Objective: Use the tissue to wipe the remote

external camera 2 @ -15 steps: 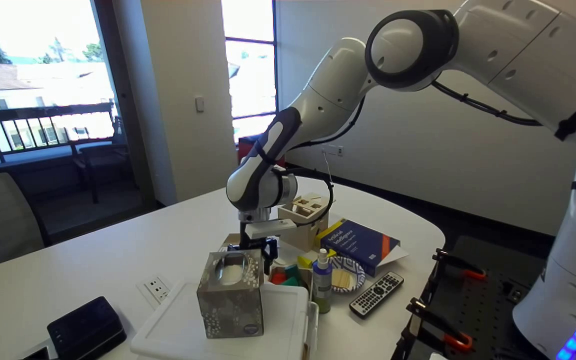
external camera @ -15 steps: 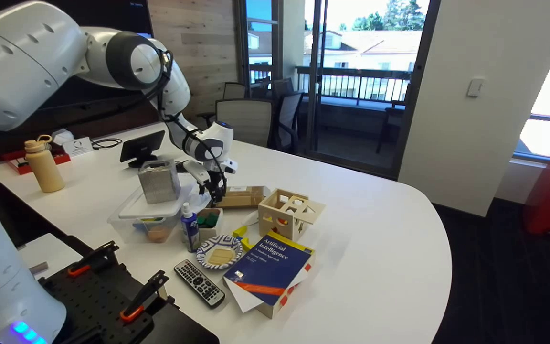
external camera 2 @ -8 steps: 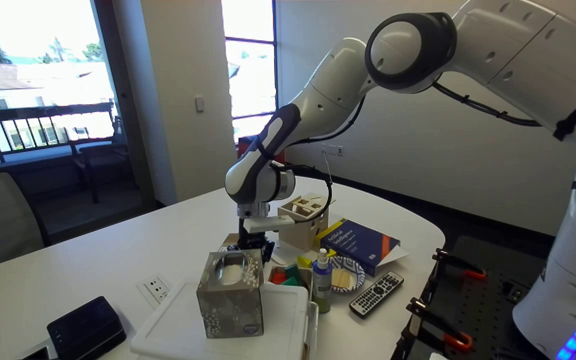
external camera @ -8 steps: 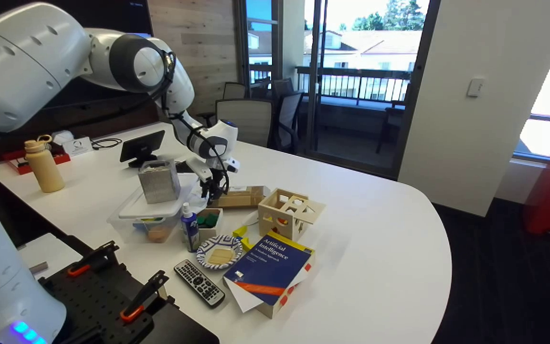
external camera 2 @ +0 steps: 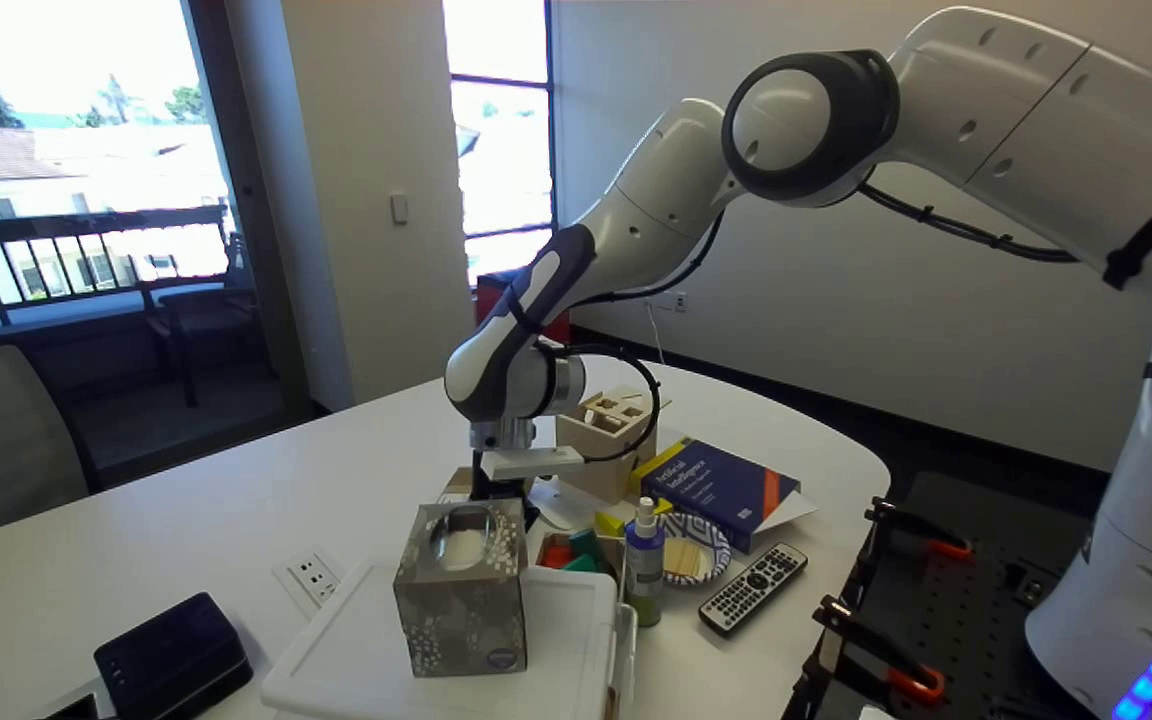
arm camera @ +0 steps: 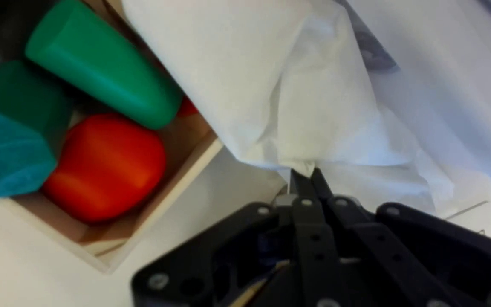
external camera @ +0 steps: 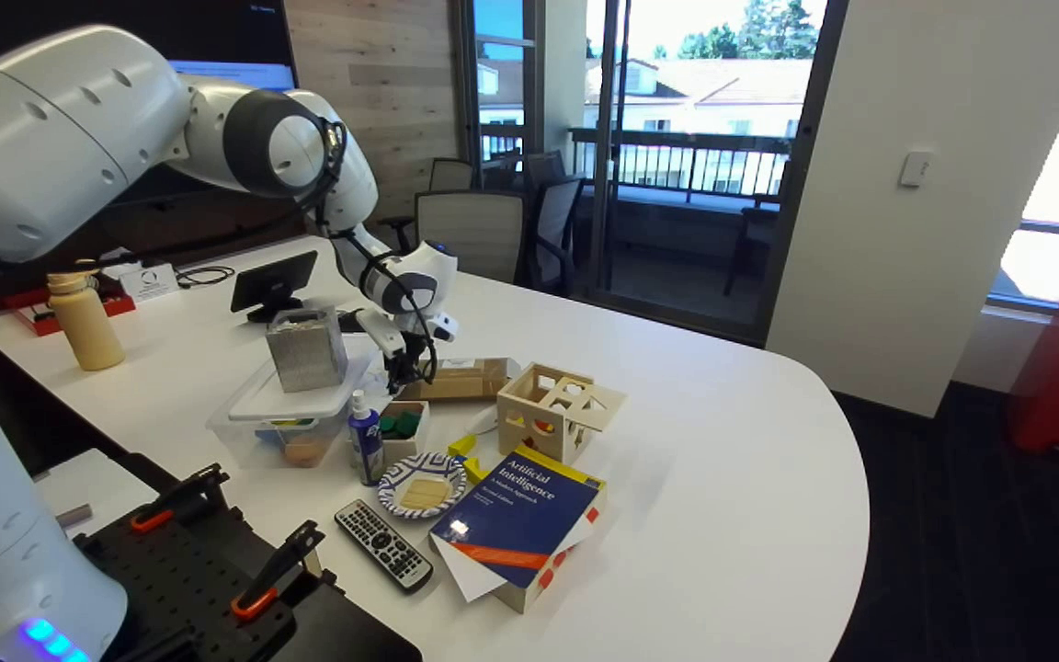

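In the wrist view the white tissue (arm camera: 296,85) hangs crumpled, and a small fold of it is pinched at the tips of my gripper (arm camera: 308,172), which is shut. In an exterior view the gripper (external camera: 401,379) is low behind the spray bottle, beside the lidded bin. The tissue box hides most of it from the opposite camera. The remote (external camera: 384,545) lies flat on the table near the black mounting plate, well away from the gripper. It also shows in an exterior view as a slim black remote (external camera 2: 754,588) with pale buttons.
A tissue box (external camera 2: 461,610) stands on a white-lidded bin (external camera 2: 356,650). Around the gripper are a box of blocks (arm camera: 177,187), a spray bottle (external camera: 367,446) and a cardboard box (external camera: 467,379). A patterned plate (external camera: 394,475), blue book (external camera: 529,506) and wooden shape cube (external camera: 529,423) stand nearby.
The gripper has dropped lower, and its fingers, apart a second ago, have come together on the tissue. Remote and surrounding objects have not moved.
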Robot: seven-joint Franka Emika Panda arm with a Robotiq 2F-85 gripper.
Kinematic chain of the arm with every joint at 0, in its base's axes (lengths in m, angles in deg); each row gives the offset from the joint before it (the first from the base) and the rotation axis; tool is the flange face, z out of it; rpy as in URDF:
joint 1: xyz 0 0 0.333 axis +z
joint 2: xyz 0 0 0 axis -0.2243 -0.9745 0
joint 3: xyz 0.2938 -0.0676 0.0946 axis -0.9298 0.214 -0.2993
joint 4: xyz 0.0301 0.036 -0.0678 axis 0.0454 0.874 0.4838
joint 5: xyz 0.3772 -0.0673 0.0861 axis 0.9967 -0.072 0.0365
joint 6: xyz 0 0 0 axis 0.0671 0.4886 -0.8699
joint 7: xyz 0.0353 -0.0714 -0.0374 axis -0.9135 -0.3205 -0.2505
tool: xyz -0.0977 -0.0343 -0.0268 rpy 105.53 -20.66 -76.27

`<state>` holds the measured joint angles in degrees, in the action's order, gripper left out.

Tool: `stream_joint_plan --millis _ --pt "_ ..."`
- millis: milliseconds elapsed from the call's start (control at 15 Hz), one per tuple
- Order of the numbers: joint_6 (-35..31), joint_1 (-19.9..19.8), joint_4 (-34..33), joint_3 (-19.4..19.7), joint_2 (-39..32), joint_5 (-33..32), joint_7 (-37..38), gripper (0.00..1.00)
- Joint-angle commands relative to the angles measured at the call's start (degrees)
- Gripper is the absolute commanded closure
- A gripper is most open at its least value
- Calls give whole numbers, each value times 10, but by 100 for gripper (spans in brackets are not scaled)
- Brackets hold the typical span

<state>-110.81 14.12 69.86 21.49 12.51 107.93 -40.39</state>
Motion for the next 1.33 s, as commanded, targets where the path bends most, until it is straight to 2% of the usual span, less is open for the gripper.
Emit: stream_joint_plan --millis 0,333,600,867,1267 --pt "17 -16 -6 -13 14 13 -11 100" --pt "0 -31 43 -10 93 19 -8 100" --pt "16 -55 103 -9 174 32 -14 100" --pt "-5 -78 221 -3 284 69 -21 100" --pt "-75 -75 399 25 425 143 -1 100"
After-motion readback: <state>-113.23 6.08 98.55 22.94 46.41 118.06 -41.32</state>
